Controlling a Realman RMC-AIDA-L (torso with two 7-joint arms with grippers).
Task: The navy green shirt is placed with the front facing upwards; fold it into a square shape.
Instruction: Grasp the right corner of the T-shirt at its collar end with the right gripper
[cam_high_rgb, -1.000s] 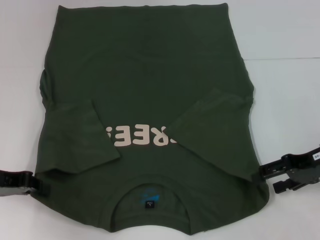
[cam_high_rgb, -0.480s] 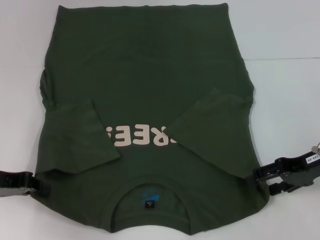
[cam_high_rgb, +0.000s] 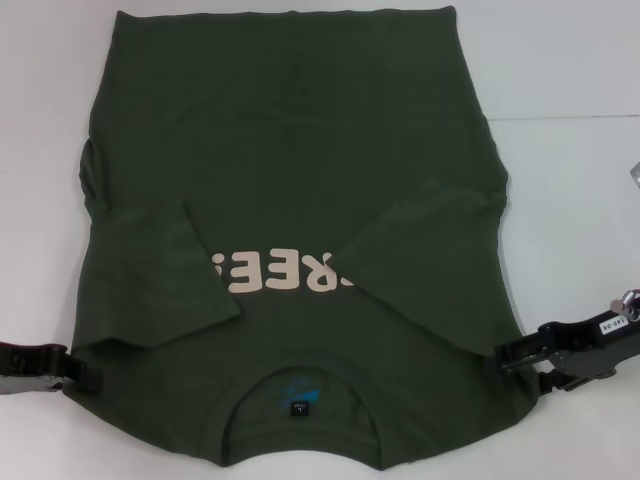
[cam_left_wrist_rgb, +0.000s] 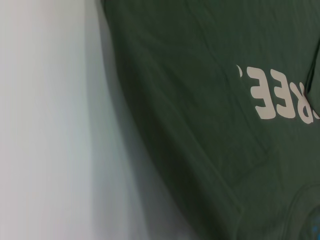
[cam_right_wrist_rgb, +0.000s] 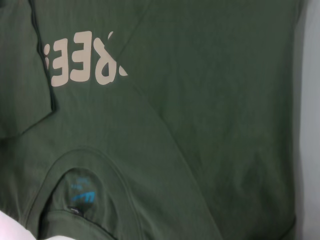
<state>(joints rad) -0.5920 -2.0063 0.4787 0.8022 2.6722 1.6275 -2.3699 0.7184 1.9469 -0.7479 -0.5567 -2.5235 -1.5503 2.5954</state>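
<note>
Olive-green cotton: the navy green shirt (cam_high_rgb: 290, 200) lies flat on the white table (cam_high_rgb: 570, 70), front up, collar at the near edge, both sleeves folded inward over the pale lettering (cam_high_rgb: 280, 272). Left gripper (cam_high_rgb: 60, 368) sits at the shirt's near-left shoulder edge, touching fabric; can't tell if its fingers are apart or together. Right gripper (cam_high_rgb: 515, 358) is at the near-right shoulder edge, fingers apart, tips just at the cloth.
</note>
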